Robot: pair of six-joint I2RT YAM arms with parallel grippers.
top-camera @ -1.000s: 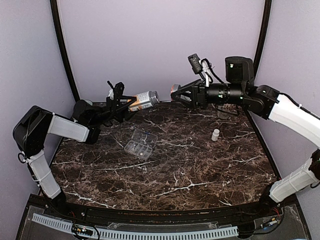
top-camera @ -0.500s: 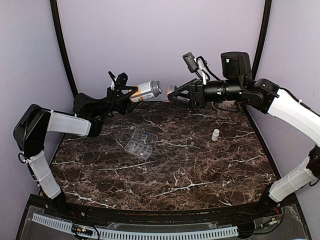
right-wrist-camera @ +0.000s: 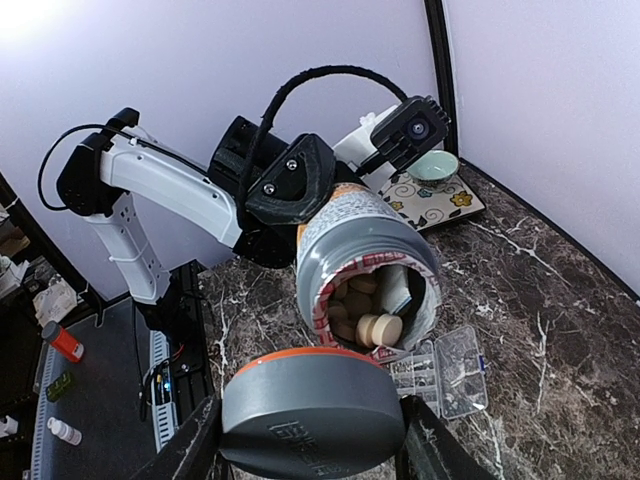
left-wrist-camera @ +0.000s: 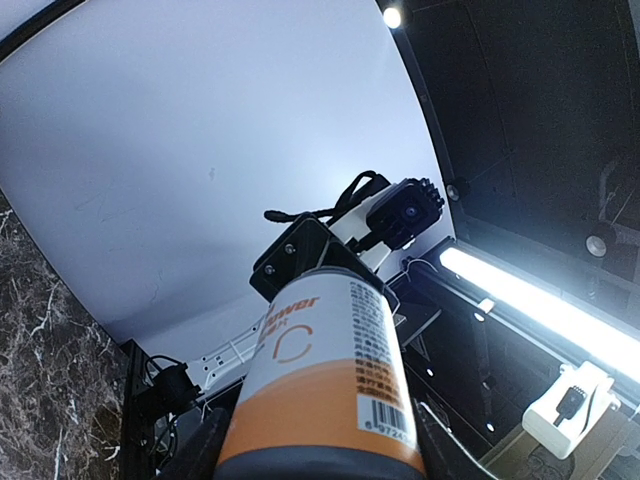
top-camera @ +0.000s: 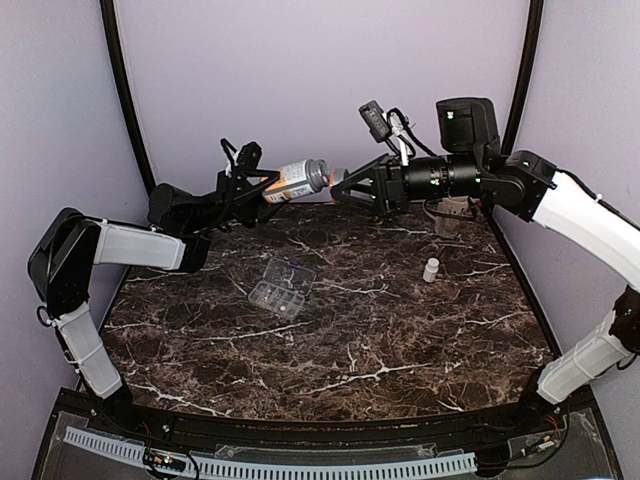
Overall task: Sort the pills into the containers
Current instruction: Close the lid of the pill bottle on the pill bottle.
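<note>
- Step in hand: recapping, and by my reading it is not yet done. The left claw clamps the vitamin C bottle aloft, its open mouth facing the right claw. The right claw grips the grey, orange-rimmed cap just beside that mouth.
- Bottle contents: round tan tablets and a white insert.
- Organizer box: it lies on the tabletop below the bottle, lid swung open. I cannot tell what its compartments hold.
- Next move, I judge: bring the cap onto the bottle's mouth and close it.
</note>
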